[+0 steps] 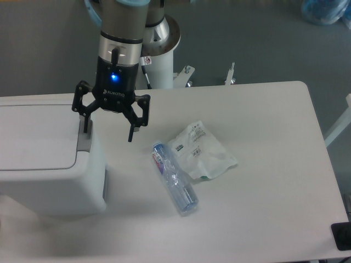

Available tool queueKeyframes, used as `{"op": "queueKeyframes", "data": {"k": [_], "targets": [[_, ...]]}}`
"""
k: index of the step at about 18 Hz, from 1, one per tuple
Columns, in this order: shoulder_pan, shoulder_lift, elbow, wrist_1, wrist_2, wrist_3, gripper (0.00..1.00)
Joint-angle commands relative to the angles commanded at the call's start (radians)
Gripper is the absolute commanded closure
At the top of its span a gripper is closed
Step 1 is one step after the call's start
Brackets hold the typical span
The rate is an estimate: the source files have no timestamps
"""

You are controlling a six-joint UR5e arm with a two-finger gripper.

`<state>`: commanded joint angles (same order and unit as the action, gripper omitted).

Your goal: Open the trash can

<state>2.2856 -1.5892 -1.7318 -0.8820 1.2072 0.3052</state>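
Observation:
The trash can (pixel 49 181) is a large white boxy bin at the left of the table, with its flat white lid (pixel 33 137) down and a grey push tab (pixel 84 139) at the lid's right edge. My gripper (pixel 108 130) hangs open and empty at the can's right end. One fingertip (pixel 86 127) is right at the grey tab, and whether it touches I cannot tell. The other fingertip (pixel 130 136) hangs over the table beside the can.
A clear plastic bottle (pixel 174 177) lies on its side on the white table (pixel 263 164), right of the can. A crumpled clear plastic bag (pixel 202 150) lies next to it. The robot's white base (pixel 159 49) stands behind the table.

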Motion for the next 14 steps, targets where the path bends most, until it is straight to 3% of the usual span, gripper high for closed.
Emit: {"op": "queueKeyframes", "data": {"k": [14], "targets": [[0.0, -0.009, 0.0, 0.0, 0.0, 0.0, 0.0]]}}
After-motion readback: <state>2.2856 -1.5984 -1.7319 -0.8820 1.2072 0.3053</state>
